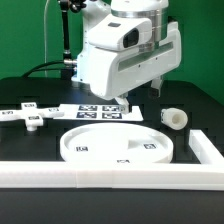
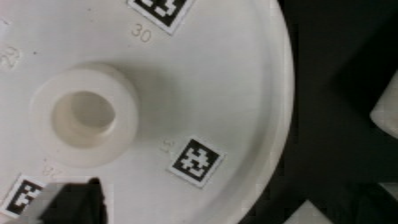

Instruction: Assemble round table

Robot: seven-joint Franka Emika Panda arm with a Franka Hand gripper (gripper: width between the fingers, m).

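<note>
The large white round disc [image 1: 117, 146] lies flat on the black table, with small tags on it. In the wrist view it fills the left two-thirds of the picture [image 2: 196, 90], showing its raised central hub [image 2: 84, 112]. My gripper [image 1: 126, 102] hangs just above the disc's far edge, open and empty. In the wrist view the gripper [image 2: 205, 212] has one dark finger [image 2: 68, 200] over the disc face and the other beyond the rim. The short cylindrical leg [image 1: 176, 118] lies at the exterior view's right. The flat cross-shaped base [image 1: 30, 116] lies at the left.
The marker board [image 1: 98, 111] lies behind the disc under the arm. A long white rail [image 1: 100, 176] runs along the front and turns back at the exterior view's right [image 1: 206, 150]. Cables hang behind the arm.
</note>
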